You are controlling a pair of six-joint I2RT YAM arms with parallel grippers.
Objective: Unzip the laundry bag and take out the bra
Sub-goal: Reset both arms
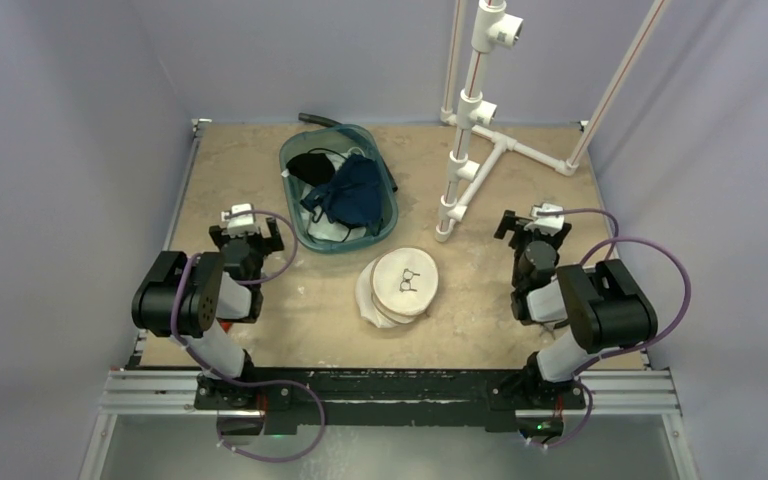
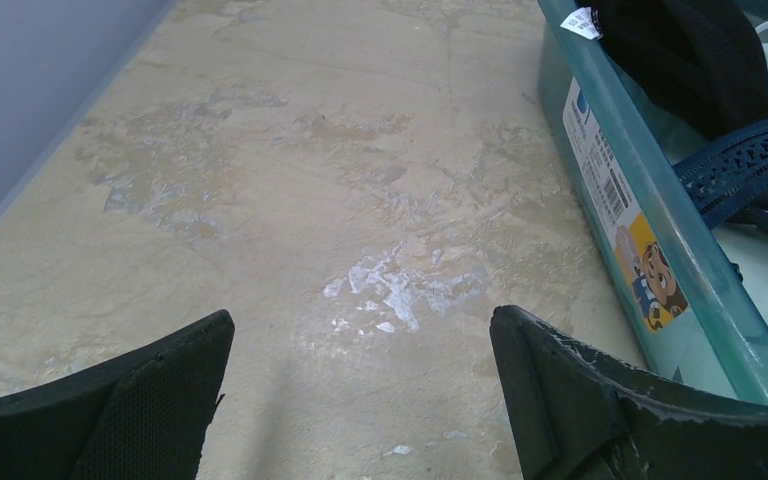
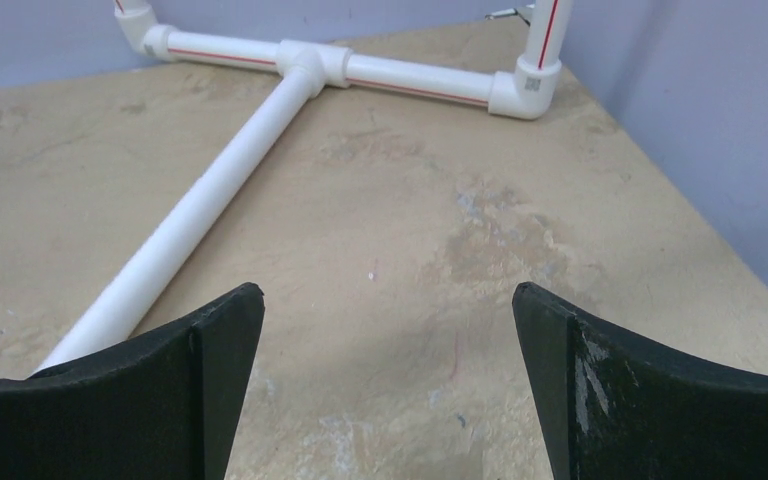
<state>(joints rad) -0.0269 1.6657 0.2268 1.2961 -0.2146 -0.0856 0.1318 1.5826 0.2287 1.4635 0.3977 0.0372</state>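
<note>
The white mesh laundry bag (image 1: 398, 285) lies on the table between the two arms, its round top with the small black bra outline facing up and tilted. It looks closed; the bra inside is hidden. My left gripper (image 1: 250, 226) is open and empty to the bag's left, beside the teal tub. In the left wrist view the left gripper (image 2: 360, 330) hangs over bare tabletop. My right gripper (image 1: 532, 222) is open and empty to the bag's right. In the right wrist view the right gripper (image 3: 388, 300) faces bare table near the white pipe.
A teal plastic tub (image 1: 293, 161) with dark blue and black garments stands behind the bag; its wall (image 2: 650, 240) is close to my left gripper's right finger. A white PVC pipe stand (image 1: 465, 165) rises at the back right, with its foot (image 3: 220, 190) on the table.
</note>
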